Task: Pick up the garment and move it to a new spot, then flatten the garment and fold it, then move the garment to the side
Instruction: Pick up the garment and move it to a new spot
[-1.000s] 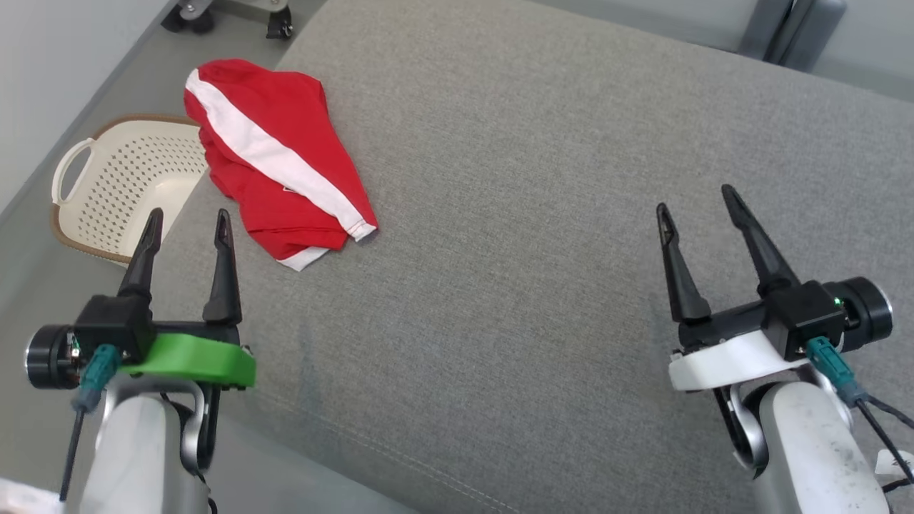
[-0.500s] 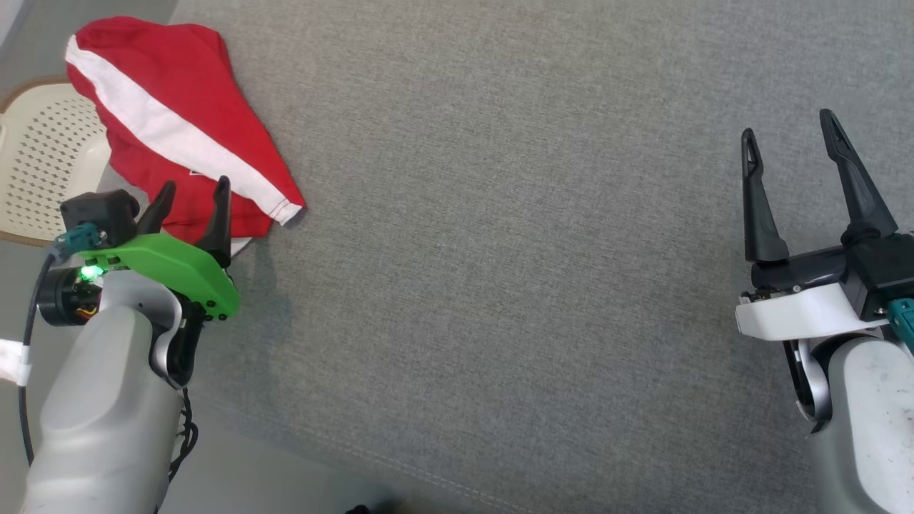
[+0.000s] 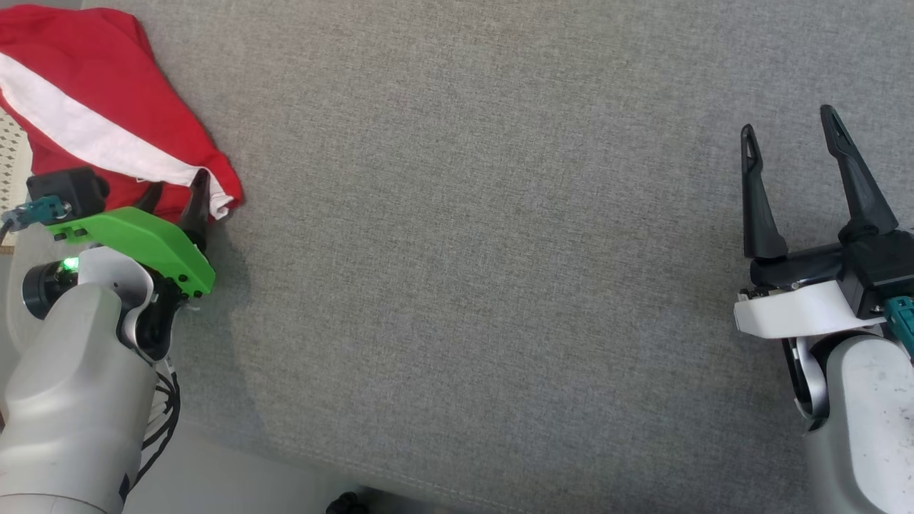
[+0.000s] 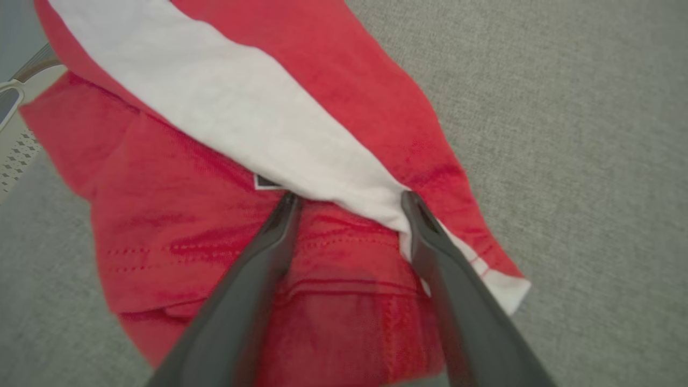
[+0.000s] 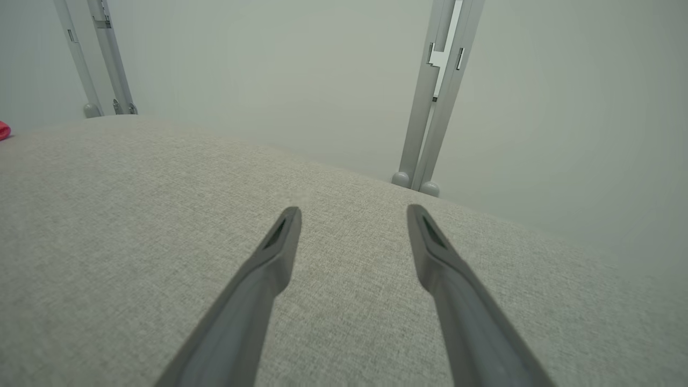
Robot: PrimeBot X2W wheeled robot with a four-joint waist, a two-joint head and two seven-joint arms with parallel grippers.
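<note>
The left gripper [image 3: 177, 187] has its fingers [image 4: 258, 269] spread wide, with the tips touching the near part of the red garment [image 4: 188, 215] and starting to close on it. The red garment, with a white stripe, lies at the left end of the grey cushion [image 3: 464, 250], beside a white perforated basket [image 4: 13, 156]. The right gripper [image 3: 785, 125] hovers well apart over bare cushion, fingers also wide and empty.

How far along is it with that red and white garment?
Nothing looks finished: the garment lies crumpled on the grey cushion. In hand: the left gripper, open, has its tips on the cloth, likely about to pinch; the right gripper hovers open. Remaining: lifting, moving, flattening, folding, setting aside.
</note>
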